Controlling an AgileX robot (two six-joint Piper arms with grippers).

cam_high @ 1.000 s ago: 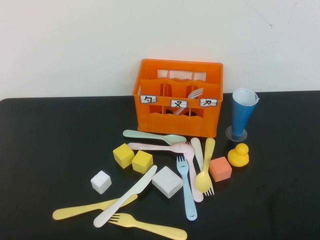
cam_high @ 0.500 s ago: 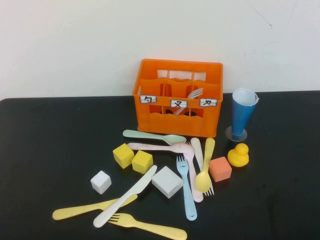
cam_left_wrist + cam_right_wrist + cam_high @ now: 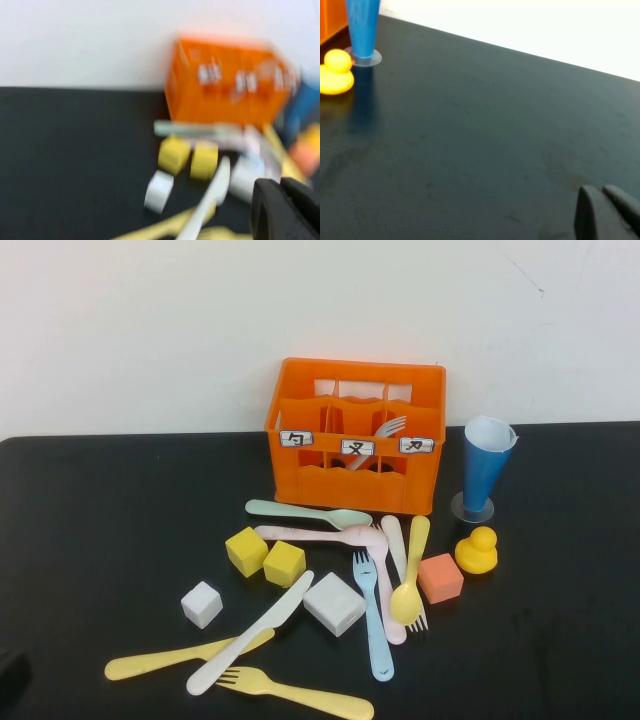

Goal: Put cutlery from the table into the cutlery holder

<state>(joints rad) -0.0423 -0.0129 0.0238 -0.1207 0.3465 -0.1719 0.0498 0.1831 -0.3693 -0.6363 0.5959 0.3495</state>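
The orange cutlery holder (image 3: 355, 455) stands at the back of the black table (image 3: 100, 530) with a white fork (image 3: 388, 427) in it. It also shows in the left wrist view (image 3: 225, 82). Before it lie a mint spoon (image 3: 305, 511), a pink spoon (image 3: 320, 534), a light blue fork (image 3: 372, 625), a yellow spoon (image 3: 410, 580), a white knife (image 3: 255, 640), a yellow knife (image 3: 170, 658) and a yellow fork (image 3: 295, 695). My left gripper (image 3: 280, 186) is shut and empty, at the table's near left. My right gripper (image 3: 601, 191) is shut and empty over bare table, right of the duck.
Two yellow foam cubes (image 3: 265, 557), a small white cube (image 3: 202, 604), a larger white cube (image 3: 334, 603) and an orange cube (image 3: 440, 577) lie among the cutlery. A yellow duck (image 3: 478, 550) and a blue cone cup (image 3: 486, 468) stand right of the holder.
A dark shape of the left arm has come into the high view's bottom left corner. Nothing on the table has moved.
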